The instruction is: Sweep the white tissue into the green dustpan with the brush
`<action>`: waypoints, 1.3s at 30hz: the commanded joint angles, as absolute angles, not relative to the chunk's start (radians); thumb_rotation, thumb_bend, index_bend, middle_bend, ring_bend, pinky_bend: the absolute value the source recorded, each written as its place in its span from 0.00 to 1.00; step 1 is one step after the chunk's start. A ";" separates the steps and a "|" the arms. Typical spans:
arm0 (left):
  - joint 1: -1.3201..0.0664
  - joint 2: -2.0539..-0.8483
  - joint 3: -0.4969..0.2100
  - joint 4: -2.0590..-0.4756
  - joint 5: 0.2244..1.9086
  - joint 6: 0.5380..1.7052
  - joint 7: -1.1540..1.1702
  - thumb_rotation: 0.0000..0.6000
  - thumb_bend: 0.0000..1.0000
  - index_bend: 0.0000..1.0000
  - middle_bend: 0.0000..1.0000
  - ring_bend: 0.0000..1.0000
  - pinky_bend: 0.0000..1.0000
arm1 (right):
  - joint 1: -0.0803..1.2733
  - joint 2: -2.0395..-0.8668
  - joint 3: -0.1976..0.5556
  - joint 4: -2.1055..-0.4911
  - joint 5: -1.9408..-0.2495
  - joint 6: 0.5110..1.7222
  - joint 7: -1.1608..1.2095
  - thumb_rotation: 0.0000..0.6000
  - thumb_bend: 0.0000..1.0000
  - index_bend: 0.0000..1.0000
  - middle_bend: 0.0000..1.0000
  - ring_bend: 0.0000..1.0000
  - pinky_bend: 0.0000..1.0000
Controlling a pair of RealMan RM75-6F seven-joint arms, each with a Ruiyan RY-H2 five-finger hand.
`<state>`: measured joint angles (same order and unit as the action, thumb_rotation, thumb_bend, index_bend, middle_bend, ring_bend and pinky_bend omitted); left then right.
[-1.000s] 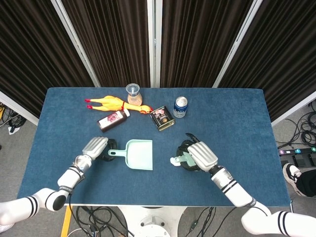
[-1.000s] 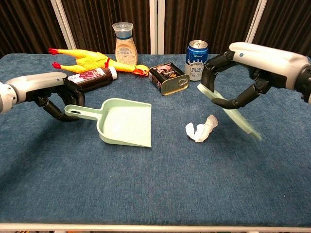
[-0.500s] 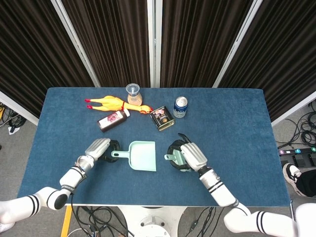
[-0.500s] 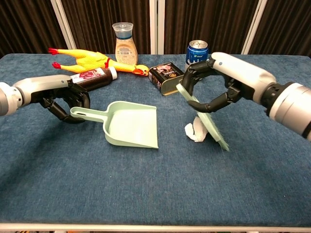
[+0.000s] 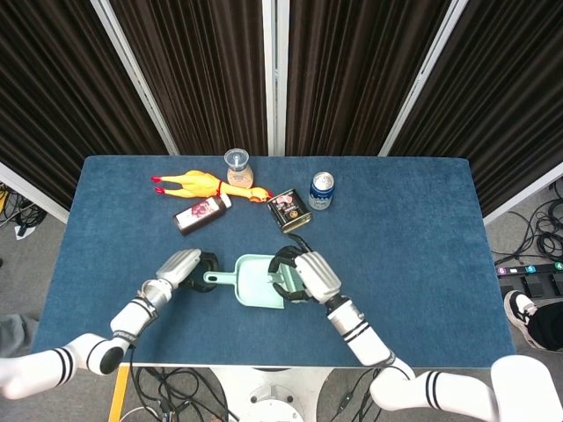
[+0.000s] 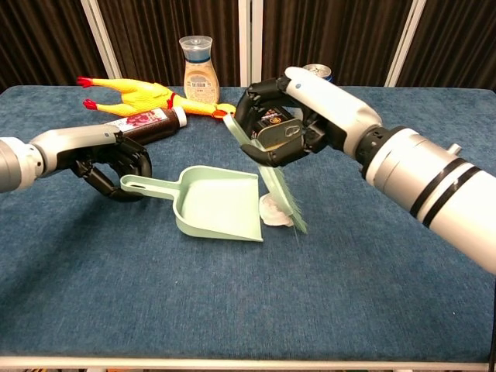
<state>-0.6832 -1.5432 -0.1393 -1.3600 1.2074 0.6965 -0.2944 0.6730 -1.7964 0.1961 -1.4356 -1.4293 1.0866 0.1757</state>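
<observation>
I have one green dustpan (image 6: 221, 205) at centre frame on the blue table (image 6: 364, 294), its mouth facing right. My left hand (image 6: 116, 167) is wrapped around the tip of its handle at centre left. It looks like stiff, light plastic, so I judge it will slide on the cloth unless I keep it pinned at the handle.

My right hand (image 6: 291, 116) grips one brush (image 6: 267, 170) by its upper part, the bristles slanting down to the table just right of the pan's lip. The brush seems rigid with soft bristles; holding it high on the handle gives reach.

One white tissue (image 6: 275, 211) lies crumpled against the pan's right edge, touching the bristles, not yet inside. It is feather-light and soft, so I expect it to roll or snag, not glide.

Along the upper part of the frame I count one rubber chicken (image 6: 147, 94), one dark bottle (image 6: 147, 122), one clear jar (image 6: 199, 68), one tin (image 6: 271, 124) and one can (image 5: 322, 190).
</observation>
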 commanded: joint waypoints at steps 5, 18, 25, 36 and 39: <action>-0.699 -1.570 -0.152 -1.372 1.200 0.686 -0.305 1.00 0.31 0.58 0.56 0.42 0.34 | 0.679 -1.810 0.199 -1.441 -1.445 1.103 0.183 1.00 0.48 0.74 0.56 0.27 0.01; -0.693 -1.568 -0.158 -1.365 1.194 0.712 -0.304 1.00 0.32 0.58 0.56 0.42 0.34 | 0.613 -1.614 0.132 -1.555 -1.435 1.087 0.221 1.00 0.52 0.75 0.56 0.27 0.01; -0.706 -1.597 -0.156 -1.354 1.208 0.706 -0.305 1.00 0.31 0.58 0.56 0.42 0.34 | 0.636 -1.682 0.144 -1.484 -1.414 1.049 0.247 1.00 0.54 0.75 0.56 0.27 0.01; -0.722 -1.626 -0.173 -1.350 1.210 0.709 -0.317 1.00 0.32 0.58 0.56 0.42 0.34 | 0.694 -1.772 0.188 -1.451 -1.434 1.037 0.263 1.00 0.56 0.75 0.56 0.27 0.01; -0.725 -1.631 -0.179 -1.351 1.209 0.711 -0.325 1.00 0.32 0.58 0.56 0.42 0.34 | 0.703 -1.785 0.200 -1.454 -1.432 1.038 0.264 1.00 0.56 0.75 0.56 0.27 0.01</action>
